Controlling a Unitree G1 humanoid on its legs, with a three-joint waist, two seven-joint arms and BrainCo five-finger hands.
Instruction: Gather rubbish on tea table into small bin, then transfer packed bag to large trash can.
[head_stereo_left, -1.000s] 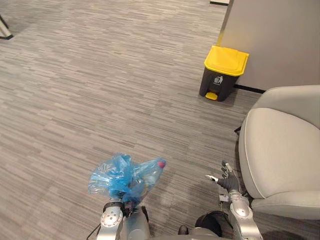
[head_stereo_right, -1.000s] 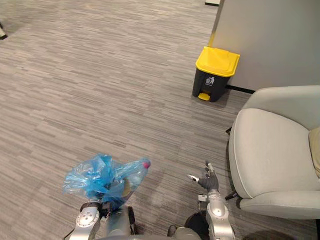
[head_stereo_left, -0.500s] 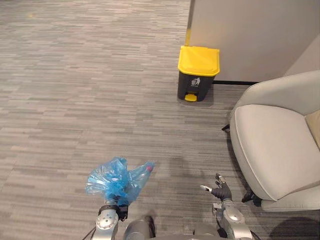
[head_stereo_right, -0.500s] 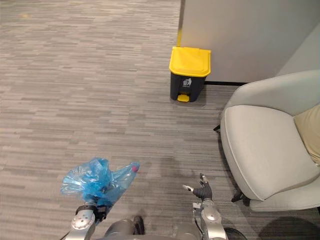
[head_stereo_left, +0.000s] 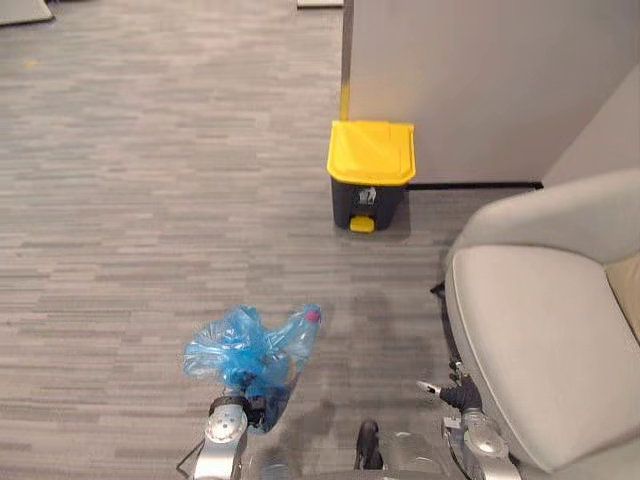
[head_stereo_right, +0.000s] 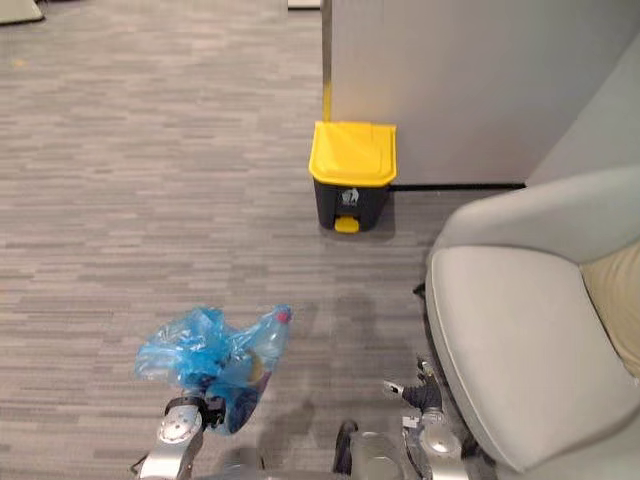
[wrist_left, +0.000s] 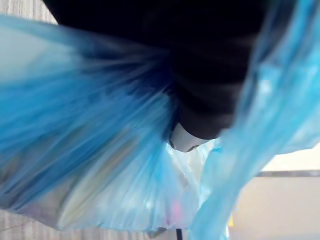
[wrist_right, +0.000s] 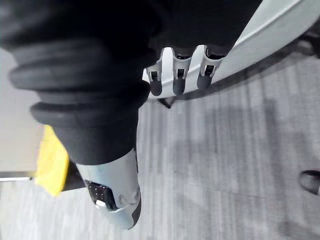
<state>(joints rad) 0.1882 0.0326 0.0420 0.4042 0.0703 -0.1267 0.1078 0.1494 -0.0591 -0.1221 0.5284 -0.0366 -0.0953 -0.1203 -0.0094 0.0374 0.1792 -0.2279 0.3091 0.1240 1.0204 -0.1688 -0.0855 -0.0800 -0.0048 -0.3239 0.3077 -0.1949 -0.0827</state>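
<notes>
A blue plastic bag (head_stereo_left: 250, 350) full of rubbish, with a red-capped bottle poking out, hangs over the grey carpet at the lower left. My left hand (head_stereo_left: 257, 406) is shut on its gathered neck; in the left wrist view the blue film (wrist_left: 100, 150) wraps around my thumb (wrist_left: 187, 141). The large trash can (head_stereo_left: 370, 172), black with a yellow lid, stands ahead against a grey wall, well beyond the bag. My right hand (head_stereo_left: 449, 393) hovers low by the armchair, open and holding nothing; its fingers (wrist_right: 175, 77) hang relaxed.
A light grey armchair (head_stereo_left: 540, 330) with a tan cushion (head_stereo_left: 630, 290) takes up the right side, close to my right hand. A grey partition wall (head_stereo_left: 450, 80) rises behind the trash can. Open carpet floor (head_stereo_left: 150, 200) lies to the left and ahead.
The camera has turned and advanced: the trash can now sits nearer the middle of the view and the armchair looms closer on the right. The bag stays in my left hand.
</notes>
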